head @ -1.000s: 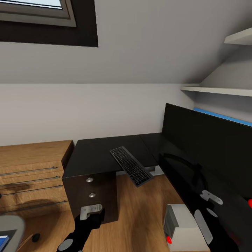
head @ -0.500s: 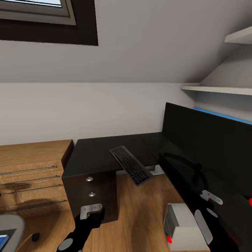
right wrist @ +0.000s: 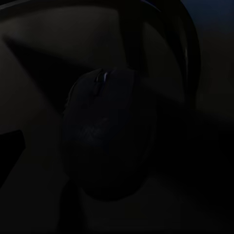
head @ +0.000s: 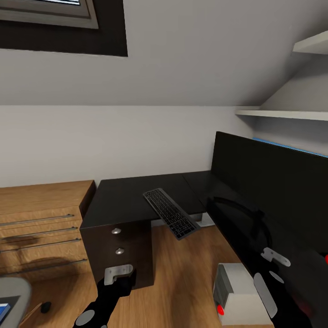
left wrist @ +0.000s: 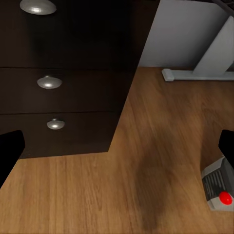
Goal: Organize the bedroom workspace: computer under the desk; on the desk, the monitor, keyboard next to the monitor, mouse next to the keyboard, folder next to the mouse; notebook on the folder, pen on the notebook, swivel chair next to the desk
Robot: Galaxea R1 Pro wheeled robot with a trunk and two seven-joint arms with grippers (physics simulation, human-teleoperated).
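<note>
The desk (head: 123, 198) has a black top, and the keyboard (head: 171, 214) lies askew on it with one end hanging over the front edge. At the right, the monitor (head: 273, 191) shows its wide black front. On the floor below stands the pale computer (head: 237, 291) with a red dot. My left gripper (head: 119, 273) is open in front of the drawer unit (left wrist: 63, 83). My right gripper (head: 273, 257) is in front of the monitor. The dark mouse (right wrist: 109, 139) lies centred before it, and contact is too dark to judge. The swivel chair (head: 13, 291) holds the blue folder (head: 3, 310).
A low light-wood cabinet (head: 41, 228) stands left of the desk. The desk's white leg (left wrist: 204, 63) rests on the wood floor beyond the drawers. Wall shelves (head: 282, 116) hang above the monitor. A small black lump (head: 45, 307) sits on the floor by the chair.
The whole picture has slipped slightly, so the camera has moved. Both arms hold the same pose, and the keyboard and monitor stay where they were.
</note>
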